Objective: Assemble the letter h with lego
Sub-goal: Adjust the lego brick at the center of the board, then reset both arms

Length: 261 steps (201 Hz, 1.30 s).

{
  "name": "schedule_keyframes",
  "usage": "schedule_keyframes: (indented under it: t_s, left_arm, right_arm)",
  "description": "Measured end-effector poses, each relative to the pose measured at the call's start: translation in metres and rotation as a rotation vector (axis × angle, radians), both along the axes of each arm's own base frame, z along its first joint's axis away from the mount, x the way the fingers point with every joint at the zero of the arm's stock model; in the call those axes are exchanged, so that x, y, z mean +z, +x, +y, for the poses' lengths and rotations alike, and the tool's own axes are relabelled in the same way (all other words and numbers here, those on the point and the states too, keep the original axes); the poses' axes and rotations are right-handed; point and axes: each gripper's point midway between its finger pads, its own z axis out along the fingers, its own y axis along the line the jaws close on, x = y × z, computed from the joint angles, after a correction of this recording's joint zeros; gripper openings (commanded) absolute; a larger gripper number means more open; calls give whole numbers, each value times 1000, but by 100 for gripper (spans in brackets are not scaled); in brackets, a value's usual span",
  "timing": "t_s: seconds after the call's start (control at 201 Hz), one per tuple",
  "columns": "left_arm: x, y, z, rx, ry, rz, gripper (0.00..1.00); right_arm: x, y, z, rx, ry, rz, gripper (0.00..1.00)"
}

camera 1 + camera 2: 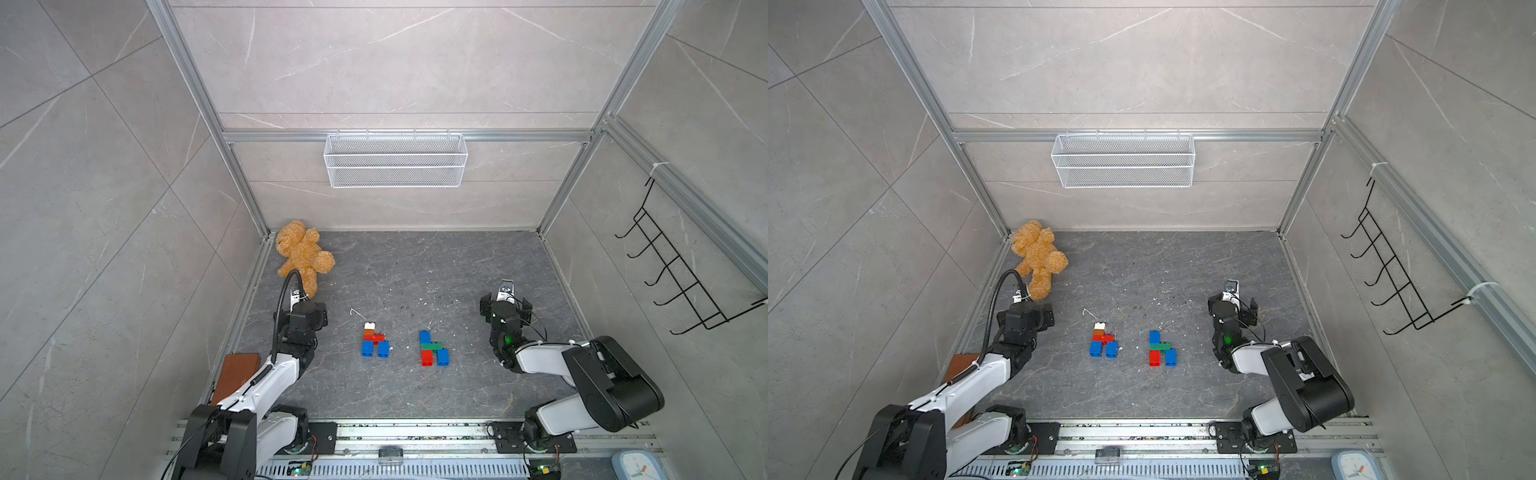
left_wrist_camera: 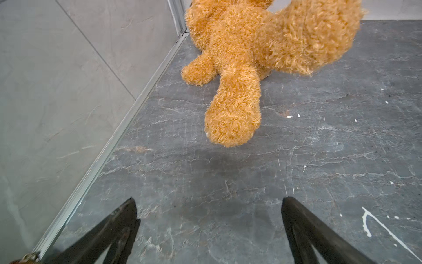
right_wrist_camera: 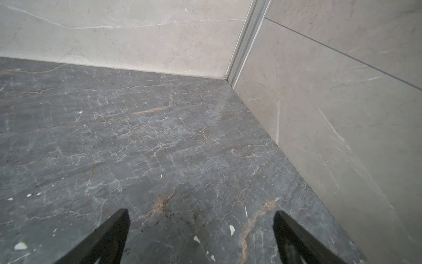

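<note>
Lego (image 1: 430, 345) sits in the middle of the surface (image 1: 415, 395) in two tight clusters, and both already look like little h shapes to me, so it seems basically done. Left and right jaws are spread wide, empty, well away from the bricks.

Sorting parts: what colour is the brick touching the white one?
Brown brick, best in a top view.

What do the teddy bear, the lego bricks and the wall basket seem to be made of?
Teddy bear: plush fabric, curly tan pile, matte.
Lego bricks: probably hard plastic, with saturated colours, smooth faces and a slight sheen.
Wall basket: likely white-coated wire mesh, a see-through grid.
</note>
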Motion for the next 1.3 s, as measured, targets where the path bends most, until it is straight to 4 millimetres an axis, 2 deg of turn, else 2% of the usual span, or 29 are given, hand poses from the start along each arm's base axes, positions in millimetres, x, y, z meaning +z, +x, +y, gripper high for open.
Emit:
schedule_keyframes:
  t_s: [0.264, 0.399, 0.499, 0.578, 0.908, 1.301]
  left_arm:
    - [-28, 21, 2, -59, 3, -9, 100]
    - [-25, 30, 21, -27, -31, -60, 100]
    - [-39, 34, 30, -15, -48, -39, 100]
    - [-48, 35, 30, -30, -71, -21, 100]
    - [-32, 43, 26, -43, -71, -98, 100]
    - [-31, 44, 17, -52, -57, -113, 100]
  right_arm:
    - [-3, 12, -27, 39, 135, -25, 100]
    - [-9, 14, -19, 96, 168, -23, 100]
    - [-7, 16, -14, 121, 182, -35, 100]
    - [-7, 17, -12, 134, 189, -39, 100]
    - [-4, 18, -10, 148, 194, -51, 100]
    - [-4, 18, -10, 148, 194, -51, 100]
